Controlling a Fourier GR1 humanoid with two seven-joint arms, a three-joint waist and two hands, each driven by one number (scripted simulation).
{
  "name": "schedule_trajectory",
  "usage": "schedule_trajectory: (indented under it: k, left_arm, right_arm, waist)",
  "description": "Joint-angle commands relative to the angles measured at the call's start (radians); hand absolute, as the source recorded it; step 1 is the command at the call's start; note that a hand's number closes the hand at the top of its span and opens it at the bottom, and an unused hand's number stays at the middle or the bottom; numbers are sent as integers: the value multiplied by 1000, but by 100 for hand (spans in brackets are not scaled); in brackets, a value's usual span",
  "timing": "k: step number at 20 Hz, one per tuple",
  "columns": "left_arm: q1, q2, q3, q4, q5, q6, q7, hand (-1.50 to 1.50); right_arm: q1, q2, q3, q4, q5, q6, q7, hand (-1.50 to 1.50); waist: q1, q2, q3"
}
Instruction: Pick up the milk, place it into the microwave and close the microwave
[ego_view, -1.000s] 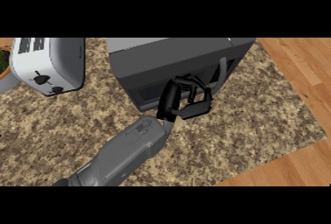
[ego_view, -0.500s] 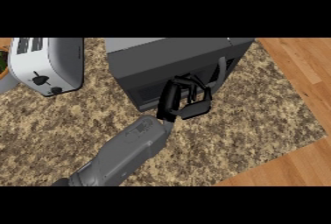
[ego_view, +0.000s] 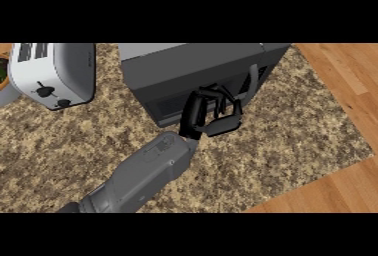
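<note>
The dark grey microwave (ego_view: 199, 70) stands at the top middle of the head view. Its door looks closed, with the handle (ego_view: 252, 80) near its right edge. My left hand (ego_view: 195, 114) rests against the lower part of the door front. Its fingers (ego_view: 214, 95) are loosely bent against the door and the thumb (ego_view: 224, 125) sticks out to the right, holding nothing. The grey forearm (ego_view: 144, 175) comes in from the lower left. No milk shows anywhere. My right hand is out of view.
A white toaster (ego_view: 55, 72) stands to the left of the microwave, with part of a potted plant at the far left edge. The speckled counter (ego_view: 295, 140) ends at the right, with wooden floor (ego_view: 347, 85) beyond it.
</note>
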Motion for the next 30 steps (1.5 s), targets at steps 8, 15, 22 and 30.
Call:
schedule_trajectory:
  k: [8,15,22,30]
  left_arm:
    - [-91,1,39,93,55,-12,-27,150]
    - [-108,1,23,90,85,-12,-47,150]
    - [-116,1,7,94,115,-19,-62,150]
    - [-122,1,-10,111,140,-13,-83,150]
  right_arm:
    - [-35,-94,-44,41,27,23,5,-150]
    - [-73,-126,-62,78,28,24,0,-150]
    - [-88,-125,-76,161,-29,56,-2,-150]
    - [-125,-143,-88,214,-69,73,3,-150]
  waist:
    - [-6,10,0]
    - [-3,18,1]
    - [8,19,4]
    - [11,23,5]
